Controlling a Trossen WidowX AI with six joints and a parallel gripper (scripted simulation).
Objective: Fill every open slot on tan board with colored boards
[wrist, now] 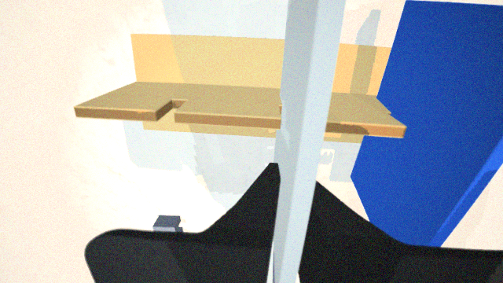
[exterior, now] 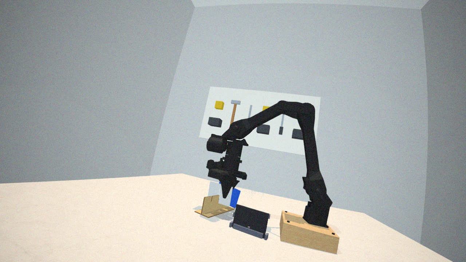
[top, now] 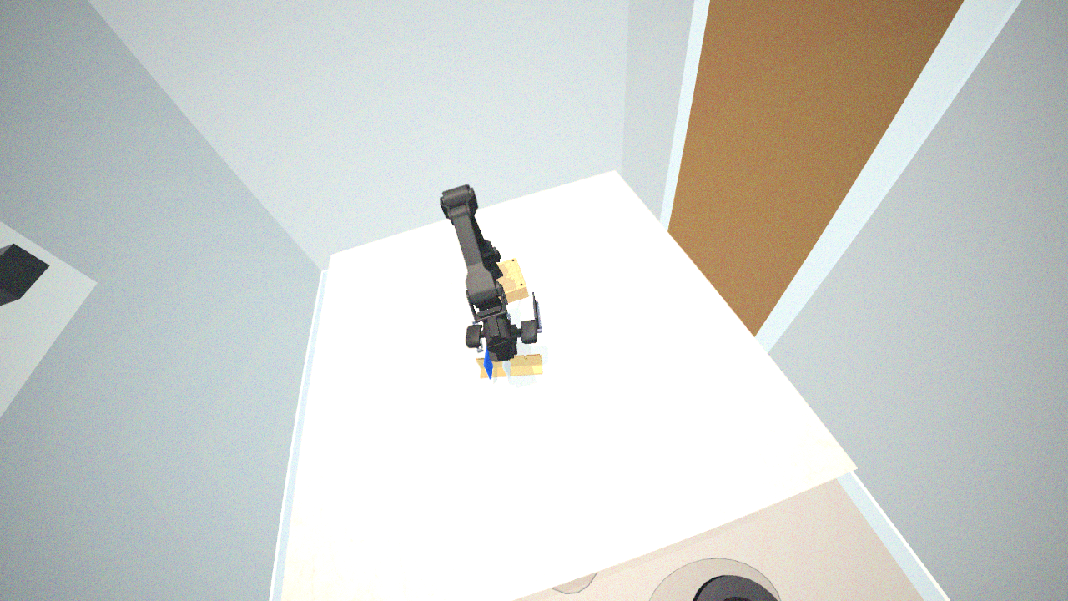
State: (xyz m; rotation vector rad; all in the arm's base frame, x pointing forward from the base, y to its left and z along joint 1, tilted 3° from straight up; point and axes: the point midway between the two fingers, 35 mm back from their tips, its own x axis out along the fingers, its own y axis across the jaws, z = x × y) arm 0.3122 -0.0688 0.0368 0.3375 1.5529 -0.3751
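Note:
My gripper [exterior: 228, 194] [wrist: 281, 172] is shut on a pale grey board and points down. The pale grey board [exterior: 213, 188] [wrist: 304, 98] is upright and crosswise to the tan board [top: 526, 361] [exterior: 208, 205] [wrist: 224, 101], at its middle. It hides most of the middle slot; how deep it sits there cannot be told. A blue board [top: 488, 365] [exterior: 235, 198] [wrist: 440, 98] stands crosswise near one end of the tan board. The slot near the other end is open. A black board [exterior: 251, 217] stands in its dark holder [exterior: 249, 230].
The arm's wooden base block [top: 515, 280] [exterior: 307, 239] is beside the black board's holder. Part of a dark holder [wrist: 167, 222] shows low left in the wrist view. A tool panel [exterior: 205, 133] hangs on the wall.

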